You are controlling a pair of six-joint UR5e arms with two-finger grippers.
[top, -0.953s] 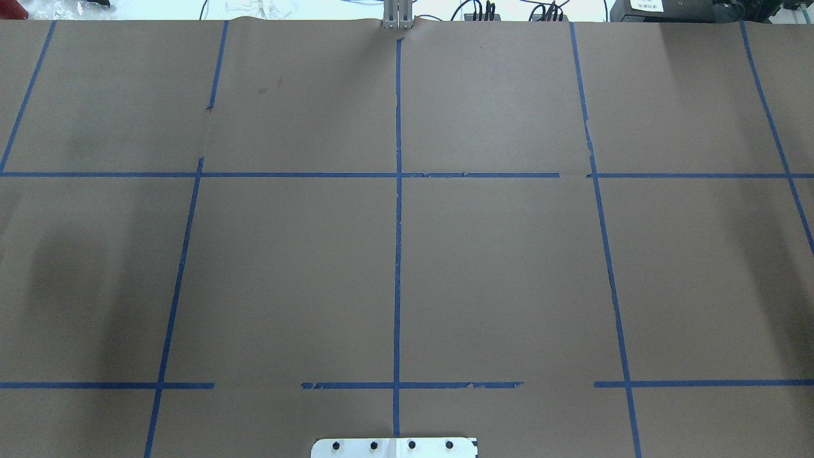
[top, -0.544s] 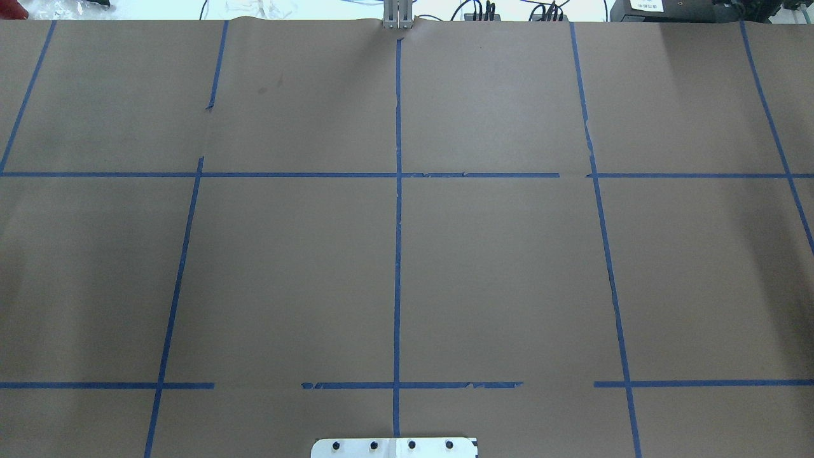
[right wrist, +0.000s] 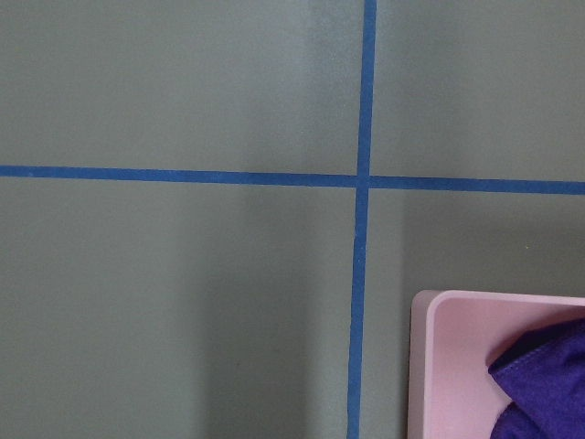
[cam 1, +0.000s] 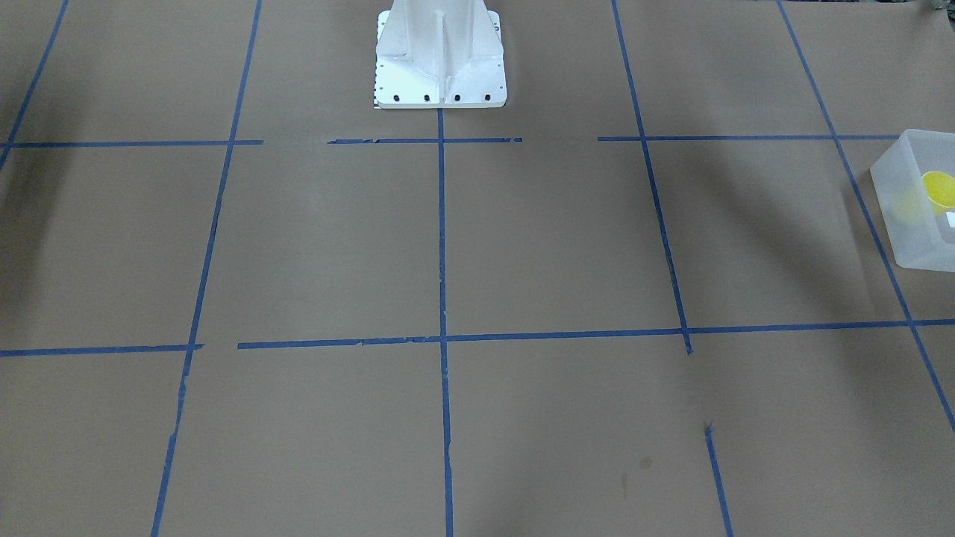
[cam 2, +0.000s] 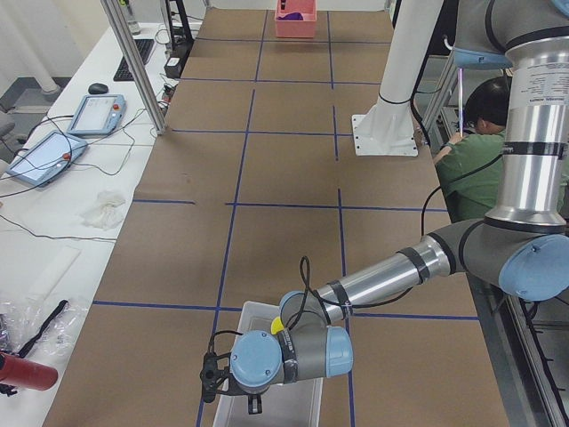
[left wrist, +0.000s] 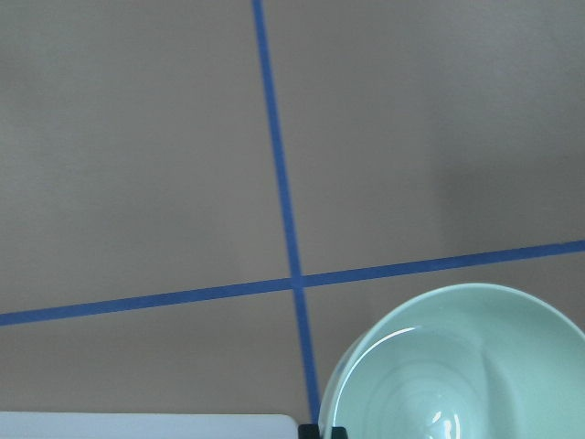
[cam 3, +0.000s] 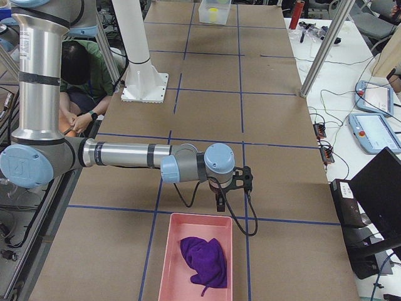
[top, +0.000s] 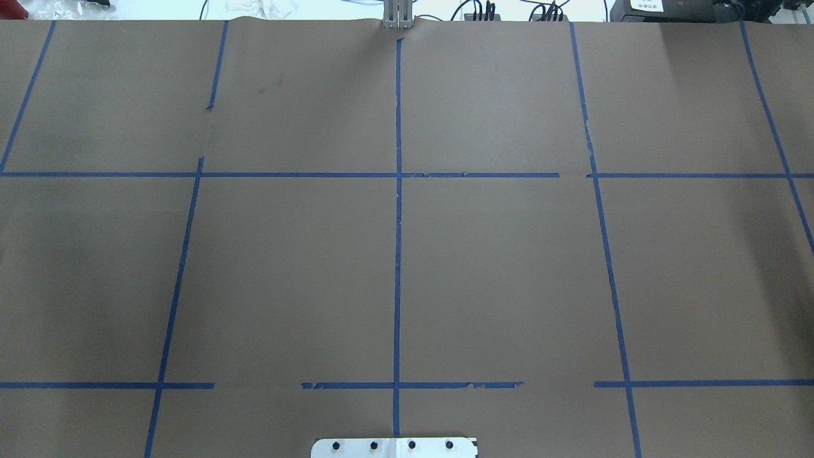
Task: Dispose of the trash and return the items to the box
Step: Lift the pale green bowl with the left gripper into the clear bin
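Note:
The frosted box [cam 1: 912, 224] stands at the table's end on my left, with the yellow cup [cam 1: 939, 189] inside. It also shows in the exterior left view [cam 2: 298, 402], under my left arm. My left gripper [cam 2: 227, 381] hangs at the box's edge. In the left wrist view it is shut on the rim of the pale green bowl [left wrist: 457, 366], held above the table beside the box's rim [left wrist: 146, 426]. My right gripper [cam 3: 233, 185] hovers just beyond the pink tray [cam 3: 168, 263]. I cannot tell if it is open or shut.
The pink tray holds a purple cloth [cam 3: 203, 258], also in the right wrist view [right wrist: 539, 384]. The white robot base [cam 1: 440, 60] stands at the table's near edge. Blue tape lines grid the brown paper. A person sits behind the robot [cam 2: 476, 133].
In the overhead view a dark shadow on the table's left side has faded. No object or arm shows there in any of the frames.

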